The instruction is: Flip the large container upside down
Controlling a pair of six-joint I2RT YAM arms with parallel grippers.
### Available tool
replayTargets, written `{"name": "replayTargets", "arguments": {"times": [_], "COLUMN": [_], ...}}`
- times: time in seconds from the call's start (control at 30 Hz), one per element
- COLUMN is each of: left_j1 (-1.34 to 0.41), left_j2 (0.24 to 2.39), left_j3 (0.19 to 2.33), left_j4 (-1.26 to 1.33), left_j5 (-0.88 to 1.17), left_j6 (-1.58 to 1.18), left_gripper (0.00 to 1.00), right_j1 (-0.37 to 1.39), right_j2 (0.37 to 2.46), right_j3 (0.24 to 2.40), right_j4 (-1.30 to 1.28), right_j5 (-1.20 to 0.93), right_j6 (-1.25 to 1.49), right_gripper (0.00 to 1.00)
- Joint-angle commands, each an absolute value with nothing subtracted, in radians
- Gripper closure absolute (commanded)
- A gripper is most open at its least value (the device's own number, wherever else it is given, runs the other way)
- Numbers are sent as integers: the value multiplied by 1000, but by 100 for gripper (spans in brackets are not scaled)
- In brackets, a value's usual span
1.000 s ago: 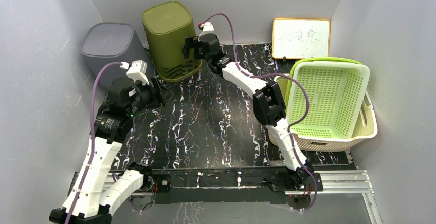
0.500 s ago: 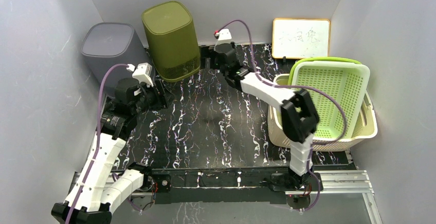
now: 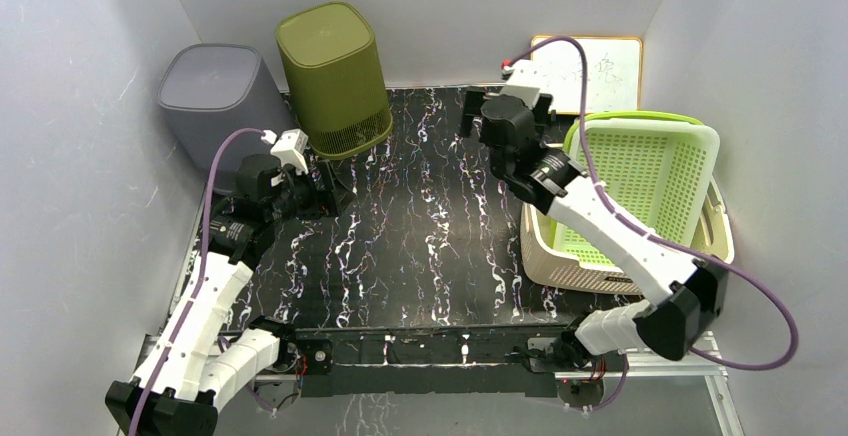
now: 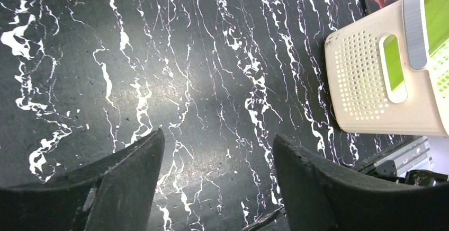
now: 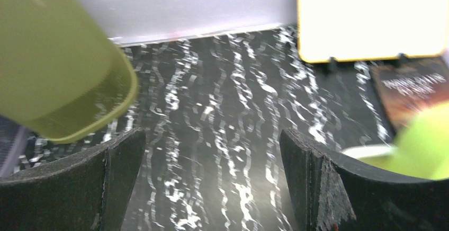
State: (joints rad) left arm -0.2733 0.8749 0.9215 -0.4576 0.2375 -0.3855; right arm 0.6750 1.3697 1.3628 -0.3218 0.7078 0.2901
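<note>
The olive-green bin [image 3: 333, 76] stands at the back of the table with its closed end up; in the right wrist view it [image 5: 58, 67] is at the upper left. A grey bin [image 3: 215, 96] stands to its left, closed end up too. My left gripper [image 3: 328, 191] is open and empty, well above the black marble table just in front of the olive bin; its wrist view [image 4: 217, 151] shows only table between the fingers. My right gripper [image 3: 480, 108] is open and empty, well to the right of the olive bin; its wrist view [image 5: 212, 151] is blurred.
A lime-green basket [image 3: 640, 186] leans in a cream basket [image 3: 700, 256] at the right; the cream one also shows in the left wrist view [image 4: 381, 77]. A whiteboard [image 3: 610, 66] leans on the back wall. Grey walls close in three sides.
</note>
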Motion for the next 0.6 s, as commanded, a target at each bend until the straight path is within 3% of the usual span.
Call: {"name": "replayTargets", "arguments": {"times": [0.0,0.13,0.33,0.57], "left_j1": [-275,-275,-275,-275], "left_j2": [902,922,914,901], "left_j3": [918,919,906,884], "left_j4": [-407,-385,-360,-362], "left_j5": [294,314,328,327], "left_j6": [-375,-370,-369,-372], "left_gripper": [20,2,2,2], "right_j1": [678,677,677,675], "right_j2": [1235,1167,1110,1031], "right_j3": [1321,1299,1322,1253], "right_j4": [-558,-730,-913,-913], "right_j5": [929,972,1007,1101], "right_j6": [367,456,558,590], "right_gripper": [2,2,2,4]}}
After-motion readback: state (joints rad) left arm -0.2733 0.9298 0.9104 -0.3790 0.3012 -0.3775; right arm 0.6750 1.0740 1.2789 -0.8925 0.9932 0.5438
